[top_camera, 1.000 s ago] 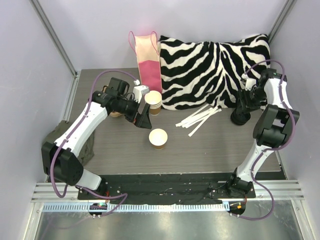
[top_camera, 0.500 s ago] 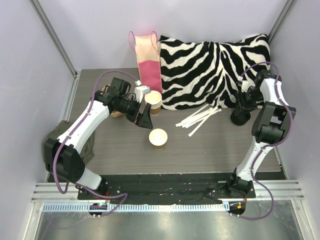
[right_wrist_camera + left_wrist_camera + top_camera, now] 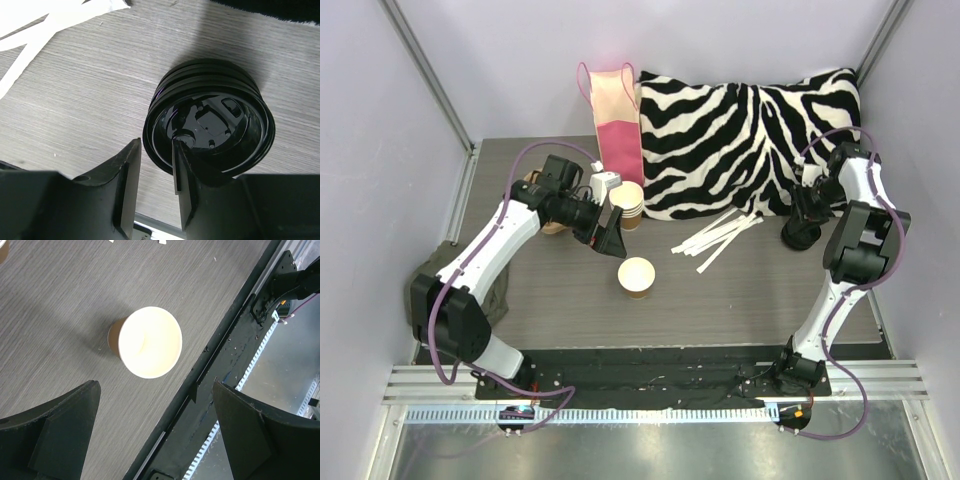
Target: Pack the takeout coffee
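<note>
A kraft-brown takeout coffee cup (image 3: 636,277) stands upright on the table, its cream inside facing up (image 3: 150,342). A short stack of cups (image 3: 627,204) stands behind it by the pink-and-cream paper bag (image 3: 615,120). My left gripper (image 3: 608,238) hangs above the table between the two, open wide (image 3: 155,385), nothing in it. At the right, my right gripper (image 3: 804,212) is down on the black lids (image 3: 799,238). In the right wrist view it (image 3: 156,145) has one finger inside the top lid (image 3: 210,125) and one outside, closing on the rim.
A zebra-striped pillow (image 3: 740,130) fills the back right. White strips (image 3: 718,238) lie fanned out in front of it. An olive cloth (image 3: 492,292) lies at the left edge. A tan piece (image 3: 551,229) shows under the left arm. The black base rail (image 3: 220,355) borders the near edge.
The right gripper's jaws have narrowed around the lid's rim and that wrist has shifted slightly. The left arm and the cups have hardly moved.
</note>
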